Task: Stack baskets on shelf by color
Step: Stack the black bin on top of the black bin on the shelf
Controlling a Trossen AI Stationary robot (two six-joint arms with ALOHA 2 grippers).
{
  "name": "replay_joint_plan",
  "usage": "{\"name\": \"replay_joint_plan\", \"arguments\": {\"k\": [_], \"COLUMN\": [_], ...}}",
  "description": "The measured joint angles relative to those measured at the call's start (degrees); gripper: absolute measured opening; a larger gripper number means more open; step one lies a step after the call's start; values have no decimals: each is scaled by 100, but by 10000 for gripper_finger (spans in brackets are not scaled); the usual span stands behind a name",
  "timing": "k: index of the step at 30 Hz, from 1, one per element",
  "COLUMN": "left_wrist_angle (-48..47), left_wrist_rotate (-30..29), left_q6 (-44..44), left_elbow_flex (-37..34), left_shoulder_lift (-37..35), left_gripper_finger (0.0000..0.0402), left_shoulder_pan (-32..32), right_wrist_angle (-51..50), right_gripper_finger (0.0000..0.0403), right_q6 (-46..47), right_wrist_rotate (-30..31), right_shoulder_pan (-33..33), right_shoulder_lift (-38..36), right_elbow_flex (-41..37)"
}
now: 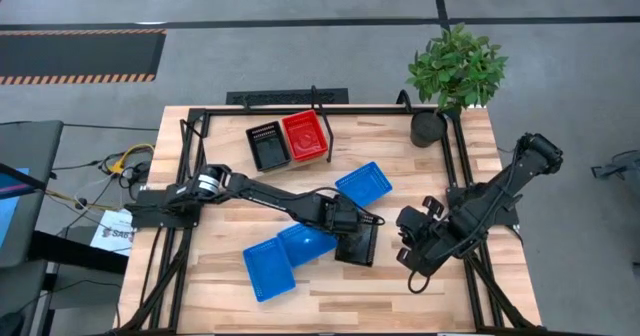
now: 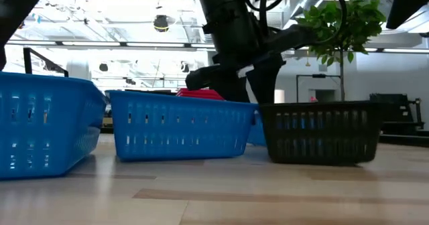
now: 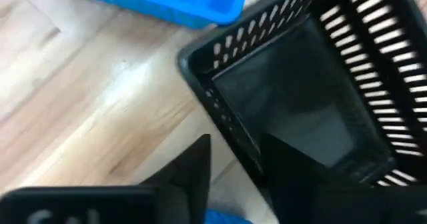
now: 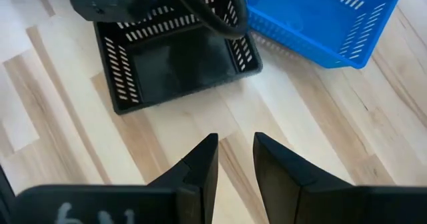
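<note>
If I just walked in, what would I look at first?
Probably the left gripper in the middle of the table, its jaws straddling one wall of a black basket. Next, three bright blue baskets lie scattered around it on the wood. Farther back, a red basket and another black one sit side by side, and a green plant stands at the far right corner.

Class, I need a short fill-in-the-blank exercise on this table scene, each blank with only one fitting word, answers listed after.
1. The basket under the left gripper is coloured ____.
2. Near the table's far edge, a black basket sits beside a ____ one.
3. The number of blue baskets on the table is ____.
4. By the table's far corner stands a potted ____.

Missing words: black; red; three; plant
</note>
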Motion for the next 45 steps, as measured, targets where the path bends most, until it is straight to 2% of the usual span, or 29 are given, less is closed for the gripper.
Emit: {"name": "replay_joint_plan", "arguments": {"k": [7,16,23,26,30,37,40,45], "left_wrist_angle": [156,199,-515,-1069,-2148,-3718,-4296,-4439], "left_wrist_rotate": [142,304,126,-247,-1231,-3136,-3428,-3284], "left_q6": [179,319,657,671,344,-1457,-2286,-2533], "left_elbow_flex": [-82,-32,174,174,174,178,178,92], "left_shoulder_lift": [-5,-227,-915,-1309,-1869,-2772,-3055,-3340], "left_gripper_finger": [11,2,1,0,0,3,5,1], "left_shoulder_pan": [13,15,57,151,339,782,1060,1731], "right_wrist_angle": [-9,-26,-35,-40,-33,-34,-31,-28], "right_gripper_finger": [118,118,118,118,118,118,118,118], "right_q6": [-2,-2,-1,26,26,25,2,0], "right_wrist_rotate": [0,-2,-2,-3,-2,181,282,308], "right_shoulder_pan": [-2,-2,-2,-2,-2,-11,-11,-12], "right_shoulder_lift": [0,0,0,0,0,2,2,2], "right_elbow_flex": [0,0,0,0,0,0,0,0]}}
